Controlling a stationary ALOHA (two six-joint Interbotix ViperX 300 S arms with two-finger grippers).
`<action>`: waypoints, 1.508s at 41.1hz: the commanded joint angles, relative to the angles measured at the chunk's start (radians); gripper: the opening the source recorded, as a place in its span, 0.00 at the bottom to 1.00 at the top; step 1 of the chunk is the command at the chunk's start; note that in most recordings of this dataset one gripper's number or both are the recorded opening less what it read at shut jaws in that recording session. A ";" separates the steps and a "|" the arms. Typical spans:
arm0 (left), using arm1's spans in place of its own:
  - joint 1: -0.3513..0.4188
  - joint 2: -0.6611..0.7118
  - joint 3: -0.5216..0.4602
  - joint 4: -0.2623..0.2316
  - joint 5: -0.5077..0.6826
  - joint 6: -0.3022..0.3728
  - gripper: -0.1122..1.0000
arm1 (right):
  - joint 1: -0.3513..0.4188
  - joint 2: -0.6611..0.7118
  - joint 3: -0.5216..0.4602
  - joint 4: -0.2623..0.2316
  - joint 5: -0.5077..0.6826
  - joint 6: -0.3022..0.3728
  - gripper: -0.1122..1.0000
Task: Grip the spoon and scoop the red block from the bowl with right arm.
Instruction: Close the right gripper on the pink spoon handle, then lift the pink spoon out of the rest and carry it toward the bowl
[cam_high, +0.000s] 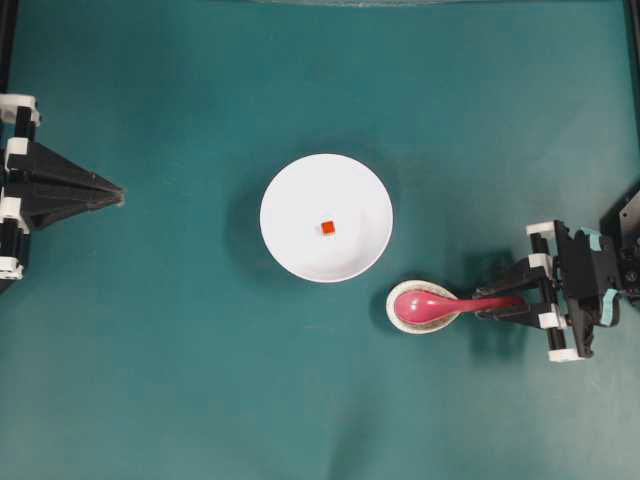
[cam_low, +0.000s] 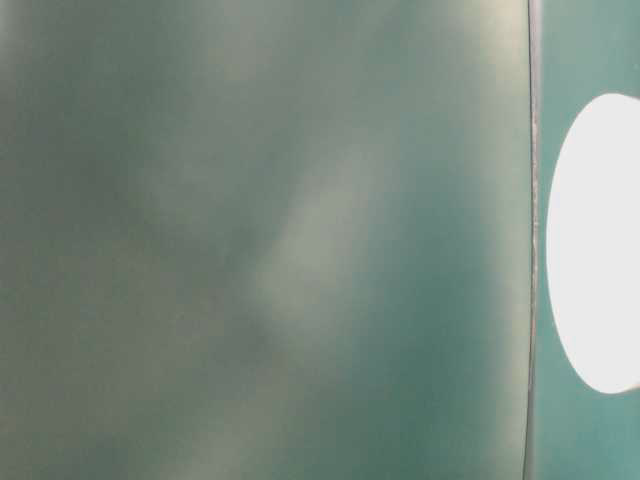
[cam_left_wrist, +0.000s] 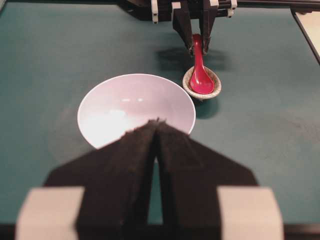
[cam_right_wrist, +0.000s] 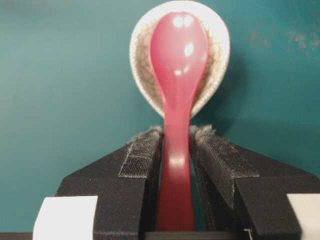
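One camera looks straight down on the whole table (cam_high: 150, 380); another sits at table level, so close that all blurs. Each wrist camera looks out along its own fingers (the left far back, the right very near), both sharing the spoon (cam_right_wrist: 177, 100) with the overhead.

Much of the scene was blurred, cropped or covered.

The table-level view was a green blur, with the bowl (cam_low: 597, 245) only a featureless white shape cut by the right edge. In the left wrist view the left fingers (cam_left_wrist: 125, 165) covered the bowl's near rim and the block could not be seen inside it. In the right wrist view the spoon (cam_right_wrist: 177, 100) handle's end ran off the bottom edge between the right fingers (cam_right_wrist: 145, 155); whether the pads touched it could not be told, and the spoon hid most of the rest (cam_right_wrist: 142, 75). Overhead, both arms were cut by the side edges, and the block (cam_high: 327, 228) was too small for detail.
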 joint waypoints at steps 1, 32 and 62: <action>0.000 0.009 -0.025 0.000 -0.005 -0.002 0.10 | 0.003 -0.005 -0.006 0.002 -0.012 0.000 0.38; 0.000 0.009 -0.023 0.000 -0.005 -0.003 0.10 | -0.018 -0.097 -0.038 0.008 0.041 -0.003 0.32; 0.000 0.011 -0.017 0.000 -0.005 -0.003 0.10 | -0.291 -0.502 -0.163 0.003 0.620 -0.143 0.32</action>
